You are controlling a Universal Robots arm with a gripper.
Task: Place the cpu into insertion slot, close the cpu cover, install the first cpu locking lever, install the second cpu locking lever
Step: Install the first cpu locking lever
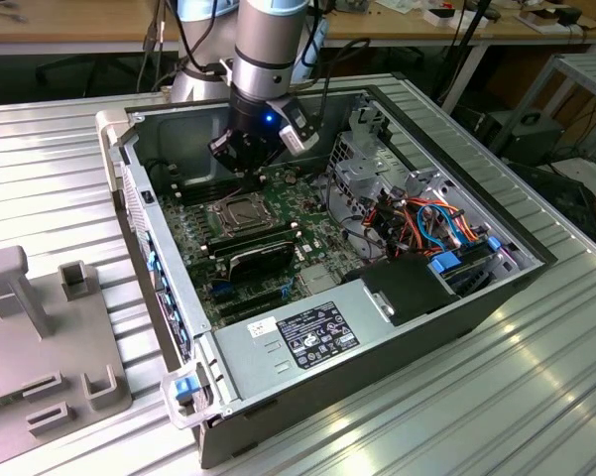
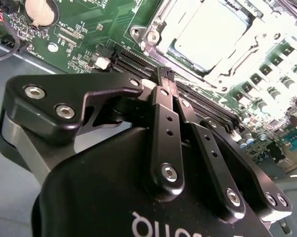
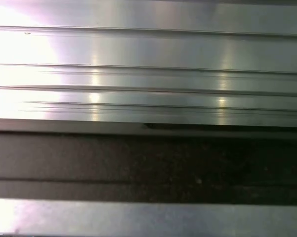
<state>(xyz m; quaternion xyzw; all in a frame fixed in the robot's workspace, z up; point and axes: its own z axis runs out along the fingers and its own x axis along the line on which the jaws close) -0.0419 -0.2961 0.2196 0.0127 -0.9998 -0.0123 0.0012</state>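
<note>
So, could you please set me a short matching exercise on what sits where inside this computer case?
Things:
1. gripper
2. cpu
3. power supply
4. cables

Places or states:
A. orange and blue, at the exterior view's right
B. fingers together, holding nothing, over the memory slots
C. seated in the socket, under the closed cover
D. silver box at the case's near edge

Pairs: 1-B, 2-C, 3-D, 4-A

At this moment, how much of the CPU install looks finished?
The cpu already sits in the insertion slot, with the cpu cover lying closed around it. The gripper is shut and empty, just beside the socket. Whether either locking lever is latched cannot be told.
</note>
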